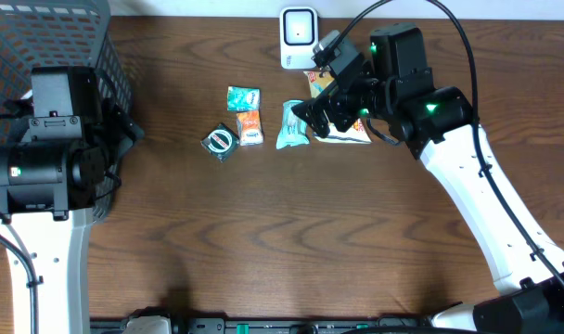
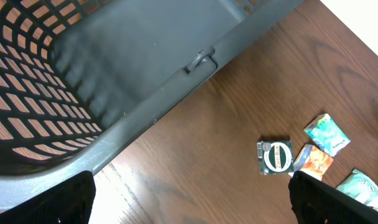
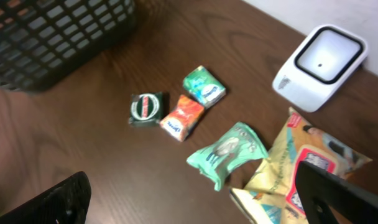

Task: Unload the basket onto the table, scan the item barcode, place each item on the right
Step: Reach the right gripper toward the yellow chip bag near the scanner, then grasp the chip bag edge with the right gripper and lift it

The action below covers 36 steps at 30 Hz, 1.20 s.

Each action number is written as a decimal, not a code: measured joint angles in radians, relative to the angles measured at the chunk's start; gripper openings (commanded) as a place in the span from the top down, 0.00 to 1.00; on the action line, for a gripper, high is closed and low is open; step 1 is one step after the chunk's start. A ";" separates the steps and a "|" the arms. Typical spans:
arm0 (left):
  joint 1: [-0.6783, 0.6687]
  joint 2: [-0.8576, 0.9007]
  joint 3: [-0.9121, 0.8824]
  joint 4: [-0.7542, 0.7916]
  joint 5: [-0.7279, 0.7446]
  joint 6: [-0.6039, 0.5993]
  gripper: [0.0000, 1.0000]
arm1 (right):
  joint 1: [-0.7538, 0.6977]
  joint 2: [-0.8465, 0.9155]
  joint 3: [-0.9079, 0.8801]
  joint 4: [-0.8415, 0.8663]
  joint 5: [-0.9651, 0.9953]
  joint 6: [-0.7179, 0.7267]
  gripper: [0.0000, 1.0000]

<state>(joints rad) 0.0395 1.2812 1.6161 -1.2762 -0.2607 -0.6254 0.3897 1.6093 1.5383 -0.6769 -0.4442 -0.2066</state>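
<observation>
Yellow packet (image 1: 345,133) lies flat just in front of the white scanner (image 1: 299,37), under the right gripper (image 1: 326,104), whose fingers are spread wide and hold nothing.

A pale green pouch (image 3: 229,152) overlaps the packet's edge. Farther from the scanner, toward the grey basket (image 2: 145,62), sit a teal sachet (image 3: 203,86), an orange sachet (image 3: 183,117) just beside it, and a dark green packet (image 2: 275,157) with a round white logo. The left gripper (image 2: 195,208), also spread wide and empty, hangs by the basket, well apart from the scanner. The print on every label is too blurred to read.

basket (image 1: 41,28) grey lattice | scanner (image 1: 299,37) white | table (image 1: 263,241) brown woodgrain
</observation>
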 measured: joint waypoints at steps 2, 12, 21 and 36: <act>0.000 0.000 0.000 0.000 0.000 0.000 0.02 | 0.000 0.000 0.000 0.001 -0.020 0.005 0.01; 0.000 0.000 0.000 0.000 0.000 0.000 0.02 | 0.000 0.004 0.000 -0.012 -0.039 0.018 0.01; 0.000 0.000 0.000 0.000 0.000 0.000 0.02 | 0.000 0.136 0.000 0.026 0.150 0.188 0.01; 0.000 0.000 0.000 0.000 0.000 0.000 0.03 | 0.000 0.248 0.000 0.018 0.352 0.269 0.50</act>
<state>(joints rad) 0.0395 1.2812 1.6161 -1.2762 -0.2607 -0.6254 0.3893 1.8568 1.5379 -0.6590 -0.0917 0.0620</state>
